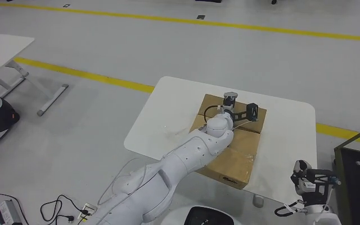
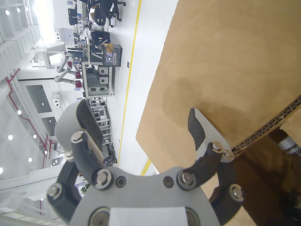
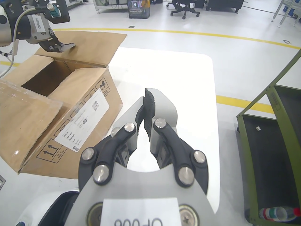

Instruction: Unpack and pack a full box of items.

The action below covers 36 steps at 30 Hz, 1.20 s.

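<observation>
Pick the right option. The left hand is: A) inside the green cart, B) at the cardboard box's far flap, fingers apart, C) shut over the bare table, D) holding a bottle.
B: the left hand sits at the opened far flap of the cardboard box, its fingers apart.

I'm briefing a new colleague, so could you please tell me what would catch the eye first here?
An opened cardboard box sits on the white table. The left gripper, fingers open, has one finger against the box's far flap. The right gripper hangs shut by the table's near corner.
</observation>
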Tool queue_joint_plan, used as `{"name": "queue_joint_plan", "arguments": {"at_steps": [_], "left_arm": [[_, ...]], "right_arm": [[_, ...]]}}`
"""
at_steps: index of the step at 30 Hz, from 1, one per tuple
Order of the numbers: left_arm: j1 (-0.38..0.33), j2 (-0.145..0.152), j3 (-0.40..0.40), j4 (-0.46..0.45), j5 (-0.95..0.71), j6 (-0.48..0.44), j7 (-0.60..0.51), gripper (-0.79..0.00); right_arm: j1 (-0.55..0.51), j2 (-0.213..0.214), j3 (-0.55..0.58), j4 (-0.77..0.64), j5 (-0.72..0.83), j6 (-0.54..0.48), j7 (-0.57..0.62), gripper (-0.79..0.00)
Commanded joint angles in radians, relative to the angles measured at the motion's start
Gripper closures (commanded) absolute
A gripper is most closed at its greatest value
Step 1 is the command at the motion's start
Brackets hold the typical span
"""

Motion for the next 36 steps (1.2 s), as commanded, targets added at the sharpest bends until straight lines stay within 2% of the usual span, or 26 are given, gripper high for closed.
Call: {"name": "queue_joint_plan", "arguments": {"at_steps": [1,5,8,11,14,17,20,23,25,27,29,36], "left_arm": [[-0.005,-0.003,-0.003,0.003,-0.001,0.008,0.005,-0.785],[-0.006,-0.001,-0.025,-0.026,-0.011,0.032,0.02,-0.785],[0.008,0.012,-0.059,-0.085,-0.017,0.041,0.031,-0.785],[0.049,0.036,-0.104,-0.182,-0.004,0.026,0.032,-0.785],[0.122,0.07,-0.16,-0.324,0.035,-0.028,0.023,-0.785],[0.238,0.109,-0.241,-0.519,0.041,-0.149,0.001,-0.785],[0.37,0.144,-0.324,-0.734,0.029,-0.333,-0.03,-0.785],[0.488,0.167,-0.394,-0.913,-0.025,-0.518,-0.066,-0.785],[0.547,0.175,-0.435,-0.999,-0.104,-0.619,-0.089,-0.785],[0.585,0.177,-0.467,-1.054,-0.209,-0.693,-0.123,-0.785],[0.602,0.175,-0.492,-1.074,-0.325,-0.716,-0.144,-0.785],[0.602,0.175,-0.492,-1.074,-0.325,-0.716,-0.144,-0.785]], "right_arm": [[0.002,0.0,-0.001,0.0,-0.001,-0.002,0.001,0.0],[0.007,0.0,-0.001,-0.001,0.004,-0.01,0.0,0.0],[0.009,0.0,0.002,0.0,0.042,-0.032,-0.002,0.0],[0.011,0.001,0.01,0.001,0.071,-0.052,0.0,0.0],[0.017,0.002,0.017,0.004,0.095,-0.079,-0.003,0.0],[0.02,0.004,0.024,0.008,0.116,-0.101,-0.002,0.0],[0.026,0.005,0.025,0.013,0.113,-0.108,0.002,0.0],[0.033,0.005,0.02,0.019,0.107,-0.112,0.005,0.0],[0.038,0.006,0.014,0.023,0.1,-0.112,0.006,0.0],[0.043,0.005,0.008,0.028,0.097,-0.113,0.006,0.0],[0.048,0.005,0.003,0.033,0.093,-0.113,0.006,0.0],[0.056,0.006,-0.01,0.049,0.065,-0.104,0.006,0.0]]}}
